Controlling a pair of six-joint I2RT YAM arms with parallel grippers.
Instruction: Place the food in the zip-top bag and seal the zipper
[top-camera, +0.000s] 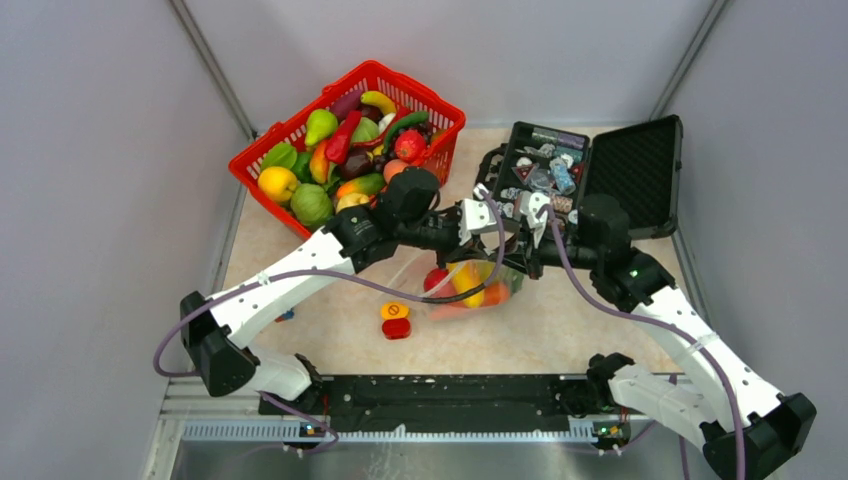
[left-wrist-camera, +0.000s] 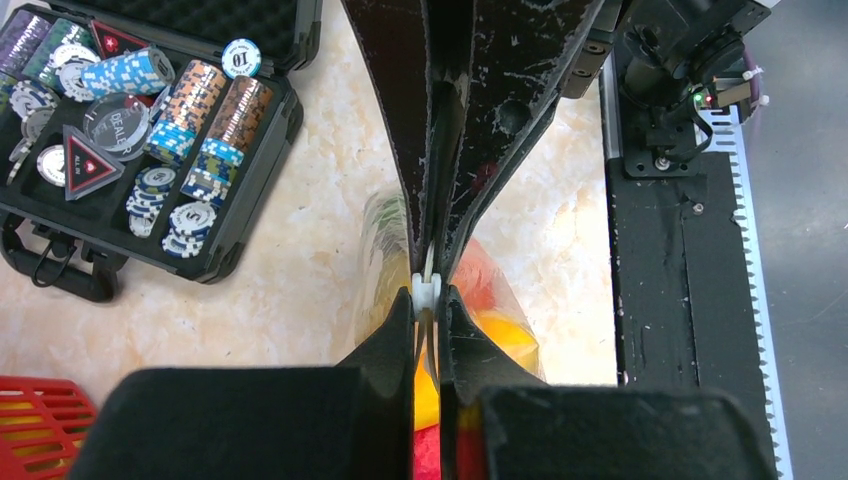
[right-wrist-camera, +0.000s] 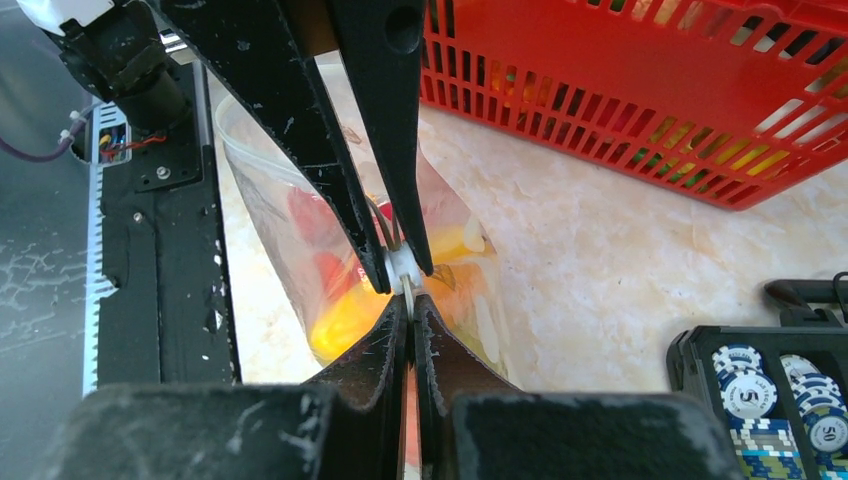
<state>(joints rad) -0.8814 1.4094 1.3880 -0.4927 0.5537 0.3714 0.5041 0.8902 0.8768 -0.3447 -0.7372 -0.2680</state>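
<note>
Left gripper (left-wrist-camera: 428, 303) and right gripper (right-wrist-camera: 408, 298) jaws pinch the zipper (right-wrist-camera: 400, 268). I judge the zip-top bag (right-wrist-camera: 262, 170) soft, slippery and weighted by food (right-wrist-camera: 345, 312), so I'd grip that stiffer strip.

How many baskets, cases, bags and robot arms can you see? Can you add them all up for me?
1 red basket
1 black case
1 clear bag
2 robot arms: the left arm and the right arm
Total: 5
</note>
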